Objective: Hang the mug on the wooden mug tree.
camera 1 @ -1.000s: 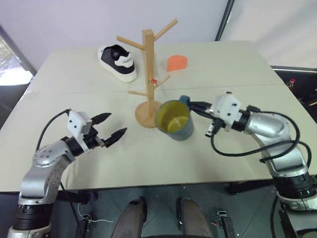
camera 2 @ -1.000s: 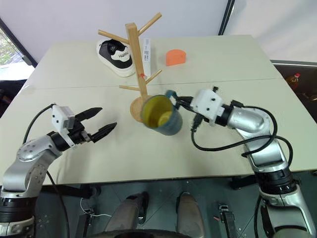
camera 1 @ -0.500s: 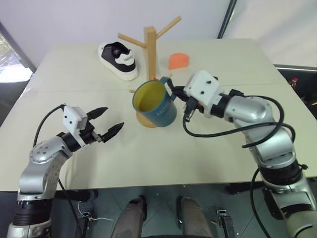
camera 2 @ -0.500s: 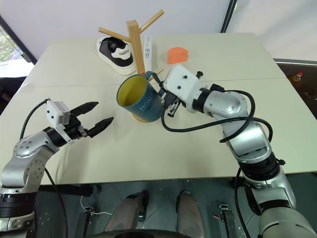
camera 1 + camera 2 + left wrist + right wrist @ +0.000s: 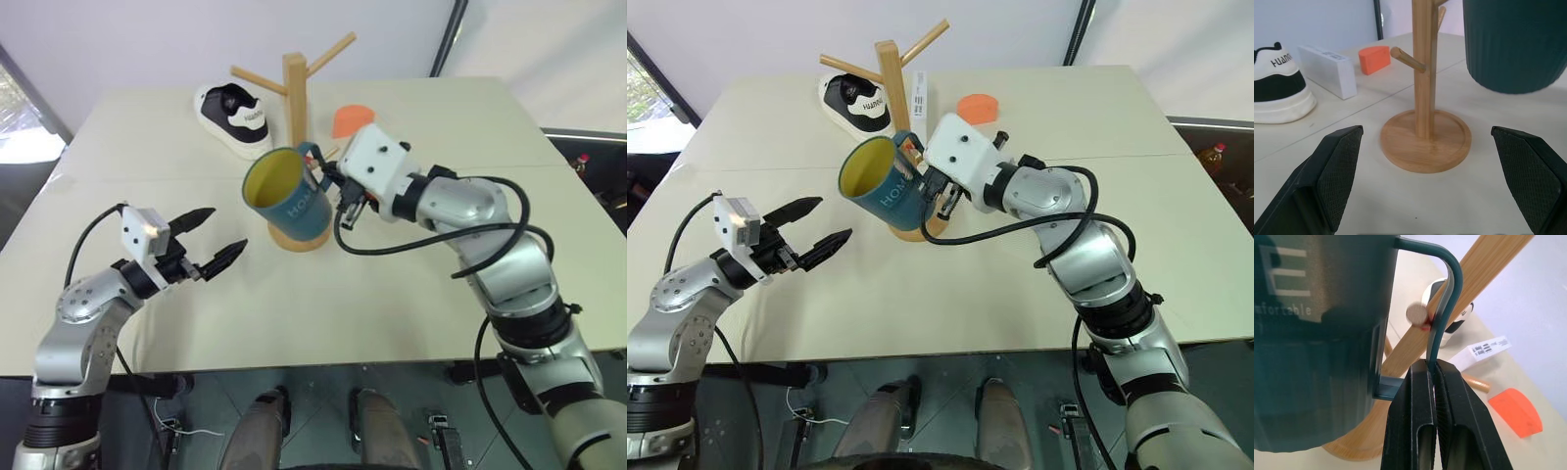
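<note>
My right gripper (image 5: 319, 180) is shut on the loop handle (image 5: 1447, 298) of the teal-blue mug (image 5: 286, 201), which hangs in the air tilted on its side, its yellow inside facing left. The mug is just in front of the wooden mug tree (image 5: 294, 93), above its round base (image 5: 1425, 142). In the right wrist view a red-tipped peg (image 5: 1417, 313) lies right beside the handle loop; I cannot tell if they touch. My left gripper (image 5: 229, 227) stands open and empty above the table, left of the mug and aimed at the tree.
Behind the tree, a black-and-white shoe (image 5: 235, 119) lies at the left. A white box (image 5: 919, 98) and an orange wedge (image 5: 348, 119) lie behind it to the right. The beige table (image 5: 411, 294) has free room in front and on both sides.
My right gripper has carried the mug up and to the left, from beside the tree's base to in front of its post. The left gripper has risen slightly.
</note>
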{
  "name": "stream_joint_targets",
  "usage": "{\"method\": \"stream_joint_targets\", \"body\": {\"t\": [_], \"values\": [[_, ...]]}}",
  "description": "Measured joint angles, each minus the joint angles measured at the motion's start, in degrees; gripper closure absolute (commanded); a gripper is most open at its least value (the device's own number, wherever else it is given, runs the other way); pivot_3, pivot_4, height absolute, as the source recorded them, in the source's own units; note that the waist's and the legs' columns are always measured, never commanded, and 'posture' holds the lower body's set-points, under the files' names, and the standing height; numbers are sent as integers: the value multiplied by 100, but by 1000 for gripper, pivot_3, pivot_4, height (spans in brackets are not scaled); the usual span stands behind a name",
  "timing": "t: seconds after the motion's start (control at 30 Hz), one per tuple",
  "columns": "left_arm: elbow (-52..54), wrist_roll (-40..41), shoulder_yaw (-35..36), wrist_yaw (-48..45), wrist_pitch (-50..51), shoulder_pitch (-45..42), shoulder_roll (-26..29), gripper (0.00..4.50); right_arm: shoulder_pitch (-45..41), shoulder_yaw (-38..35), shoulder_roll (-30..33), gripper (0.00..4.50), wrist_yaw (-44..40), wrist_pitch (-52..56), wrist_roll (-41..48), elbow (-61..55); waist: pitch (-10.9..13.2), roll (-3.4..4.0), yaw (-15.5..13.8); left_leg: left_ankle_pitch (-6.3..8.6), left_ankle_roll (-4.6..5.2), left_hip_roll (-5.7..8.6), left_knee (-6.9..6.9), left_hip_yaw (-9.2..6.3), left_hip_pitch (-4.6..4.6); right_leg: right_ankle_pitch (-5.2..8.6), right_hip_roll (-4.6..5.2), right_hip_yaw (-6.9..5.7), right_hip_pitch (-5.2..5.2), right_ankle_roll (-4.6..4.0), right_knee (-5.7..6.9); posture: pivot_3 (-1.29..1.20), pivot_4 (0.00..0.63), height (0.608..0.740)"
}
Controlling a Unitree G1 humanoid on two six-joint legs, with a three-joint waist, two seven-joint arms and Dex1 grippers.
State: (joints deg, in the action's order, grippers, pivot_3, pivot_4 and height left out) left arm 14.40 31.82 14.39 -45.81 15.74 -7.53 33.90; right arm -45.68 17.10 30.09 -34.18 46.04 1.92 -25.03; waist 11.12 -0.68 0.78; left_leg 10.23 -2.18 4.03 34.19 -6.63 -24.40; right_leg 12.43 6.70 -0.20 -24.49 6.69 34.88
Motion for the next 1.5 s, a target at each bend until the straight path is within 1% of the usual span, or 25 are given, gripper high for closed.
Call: {"method": "stream_joint_targets", "body": {"t": [0.33,0.6,0.63,0.7,0.73,0.87,0.9,0.93,1.03,1.17,1.27,1.37,1.4,1.5], "values": [[411,498,281,40,311,-4,193,0,0,65,-49,4431,10,-24,-140,220,0,0,11,-5,-6,-1,2,-2,8,0,-3,0,-1,-1,20,0,150,740],[532,635,345,60,408,12,217,0,0,72,-110,4431,13,-134,-286,417,0,0,8,-6,-6,-1,2,-2,8,0,-3,0,-1,-1,20,0,150,740],[563,649,350,63,411,14,218,0,-1,72,-129,4180,10,-163,-293,449,0,0,9,-6,-6,-1,2,-2,8,0,-3,0,-1,-1,20,0,150,740],[603,671,361,64,411,14,220,0,-1,72,-159,3518,3,-212,-296,509,0,0,9,-6,-7,-1,3,-2,8,0,-3,0,-1,-1,20,0,150,740],[607,687,373,64,412,14,222,0,-1,72,-160,3065,0,-233,-298,523,0,0,8,-6,-7,-1,3,-2,8,0,-3,0,-1,-1,20,0,150,740],[607,716,433,71,413,15,233,0,-12,61,-174,945,3,-301,-336,567,0,0,12,-6,-7,-1,2,-2,8,0,-3,0,-1,-1,20,0,150,740],[607,717,435,71,413,15,244,0,-13,61,-181,332,11,-313,-345,574,0,0,11,-6,-7,-1,3,-2,8,0,-3,0,-1,-1,20,0,150,740],[607,720,435,71,415,15,260,0,-15,59,-185,69,23,-334,-352,583,0,0,11,-6,-7,-1,2,-2,8,0,-4,1,-1,-1,20,0,150,740],[608,744,437,72,426,14,268,0,-14,-5,-141,69,23,-463,-350,613,0,0,7,-6,-7,-1,3,-1,8,0,-3,1,-1,-1,20,0,150,740],[612,760,444,78,508,12,293,0,7,-538,174,69,-122,-768,-230,617,0,-1,-13,-6,-7,0,3,-1,7,1,-3,1,0,-1,19,0,150,740],[634,773,463,83,525,3,293,0,386,-1208,381,69,-394,-1164,179,618,-3,-7,-13,-6,-7,-1,3,0,7,2,-2,1,4,2,16,0,150,740],[634,879,489,141,558,-20,287,0,753,-1928,313,69,-570,-1349,794,753,-3,-7,7,-6,-6,-2,3,2,10,1,-2,2,4,1,18,0,150,740],[626,898,495,232,621,-60,251,0,876,-2288,228,69,-588,-1409,1066,881,-3,-7,8,-6,-6,-2,4,2,12,1,-2,2,5,0,20,0,150,740],[447,859,518,481,669,-59,149,0,1140,-2895,118,69,-541,-1549,1452,1270,-3,-7,2,-6,-6,-3,4,1,25,1,-4,2,17,0,22,0,150,740]]}}
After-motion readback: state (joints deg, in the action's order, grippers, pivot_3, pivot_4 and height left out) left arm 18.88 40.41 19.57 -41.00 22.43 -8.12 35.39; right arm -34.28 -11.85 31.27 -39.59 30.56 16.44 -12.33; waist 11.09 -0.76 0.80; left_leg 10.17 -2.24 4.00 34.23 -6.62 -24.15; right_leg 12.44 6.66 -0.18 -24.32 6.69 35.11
